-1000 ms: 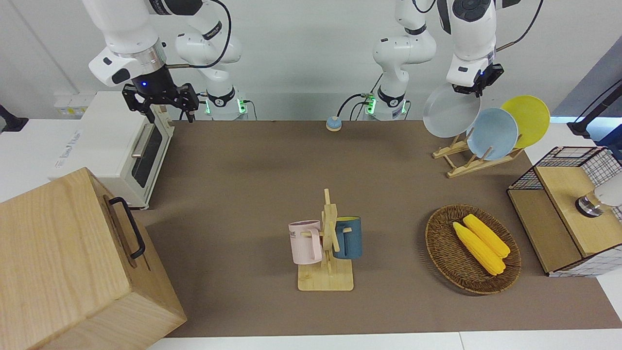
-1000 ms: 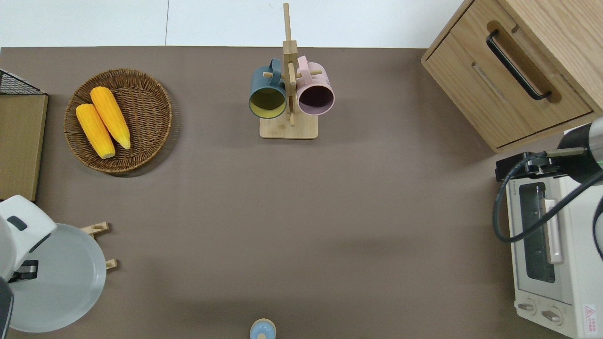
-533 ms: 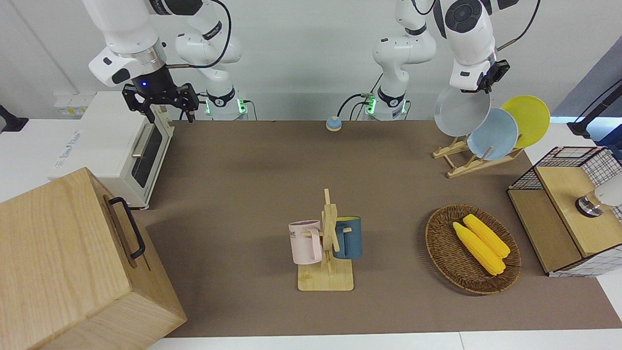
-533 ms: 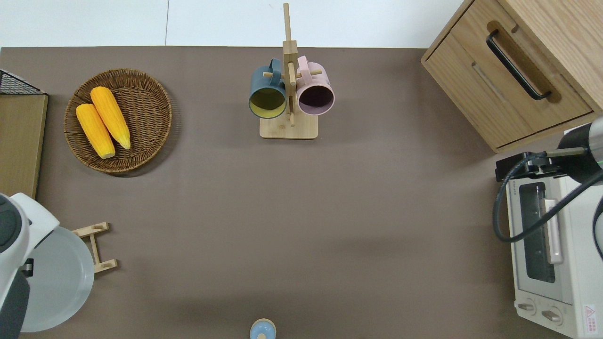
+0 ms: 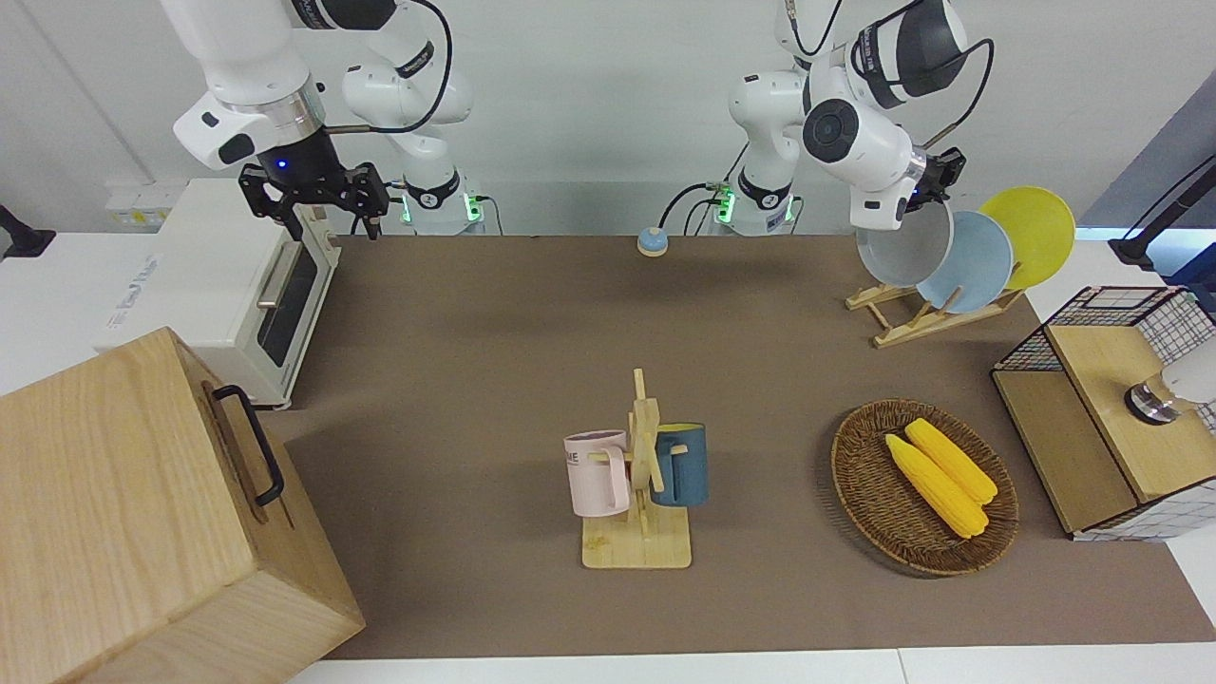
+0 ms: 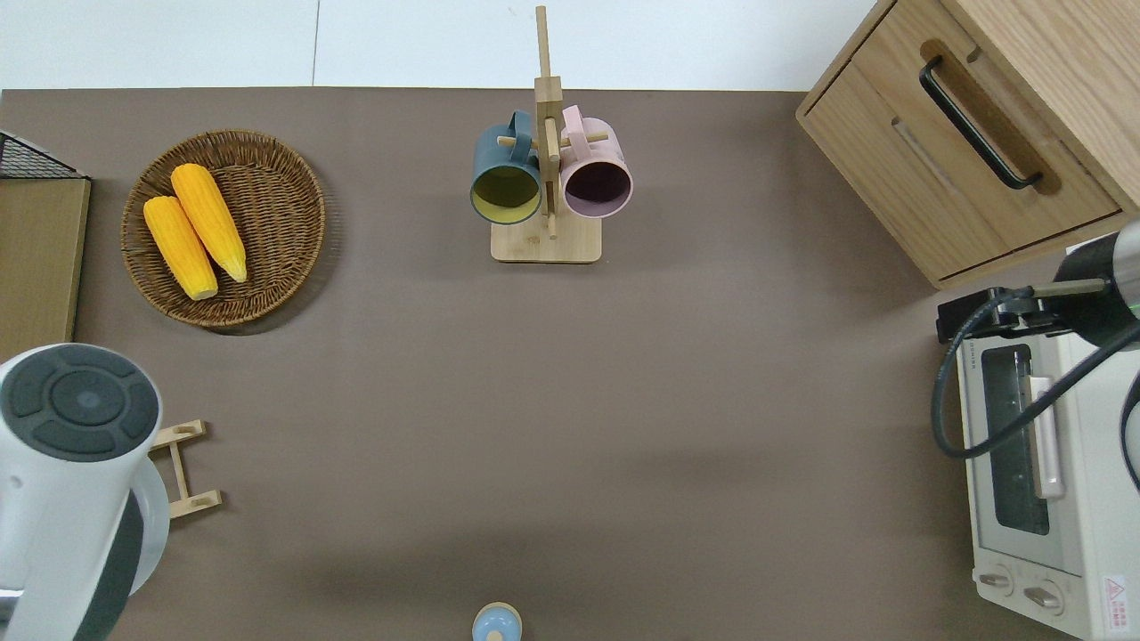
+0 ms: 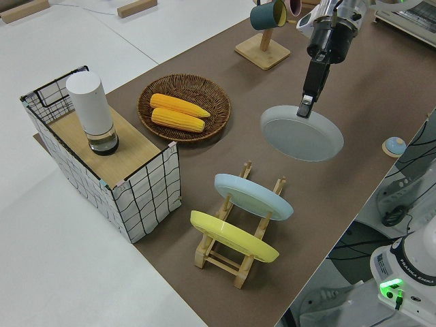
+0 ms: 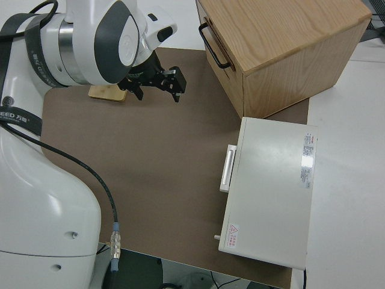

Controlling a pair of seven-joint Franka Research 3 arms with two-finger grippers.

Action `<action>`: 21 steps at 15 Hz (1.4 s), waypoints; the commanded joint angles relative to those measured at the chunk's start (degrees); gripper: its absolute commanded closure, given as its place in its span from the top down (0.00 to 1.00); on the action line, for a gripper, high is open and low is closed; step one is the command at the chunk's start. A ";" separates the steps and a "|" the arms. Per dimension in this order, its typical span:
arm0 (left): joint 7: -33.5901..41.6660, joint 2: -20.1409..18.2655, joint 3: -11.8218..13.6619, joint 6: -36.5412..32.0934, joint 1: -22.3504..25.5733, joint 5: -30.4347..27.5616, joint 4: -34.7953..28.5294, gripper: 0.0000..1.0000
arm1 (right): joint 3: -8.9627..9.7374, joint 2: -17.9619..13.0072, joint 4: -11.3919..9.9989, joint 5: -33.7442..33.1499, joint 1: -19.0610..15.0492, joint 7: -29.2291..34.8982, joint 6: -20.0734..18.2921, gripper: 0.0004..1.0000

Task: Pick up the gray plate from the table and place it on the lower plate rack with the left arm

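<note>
The left gripper (image 7: 306, 107) is clamped on the rim of the gray plate (image 7: 301, 133), which hangs below it in the air, tilted up on edge. The plate is over the robot-side end of the lower plate rack (image 5: 907, 318), which stands near the left arm's end of the table (image 5: 494, 380). The right arm is parked; its gripper (image 5: 313, 195) has its fingers apart and holds nothing.

The governing relation is the match between the plate's tilt and the rack's slots. The light blue plate (image 5: 974, 261) and the yellow plate (image 5: 1031, 233) already lean in slots farther along the rack, so the free slot appears to be the one nearest the robots. The gray plate leans much the same way as the blue plate; the coming move probably calls for lowering its bottom edge between the rails.

The front view shows the gray plate overlapping the blue plate. The left side view shows clear space between them. In the overhead view the left arm hides nearly all of the plate, leaving a sliver and the rack's end (image 6: 183, 467).
</note>
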 commanded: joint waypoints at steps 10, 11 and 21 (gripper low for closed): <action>-10.60 3.57 -0.05 2.90 -0.30 6.06 -5.01 0.00 | -0.34 0.02 0.37 0.15 0.41 0.22 -0.05 0.98; -10.87 3.83 -0.05 3.08 -0.29 6.41 -5.45 0.00 | -0.34 0.02 0.37 0.15 0.41 0.22 -0.05 0.98; -17.46 8.23 0.04 5.45 -0.03 7.55 -5.63 0.00 | -0.34 0.02 0.37 0.15 0.41 0.22 -0.05 0.98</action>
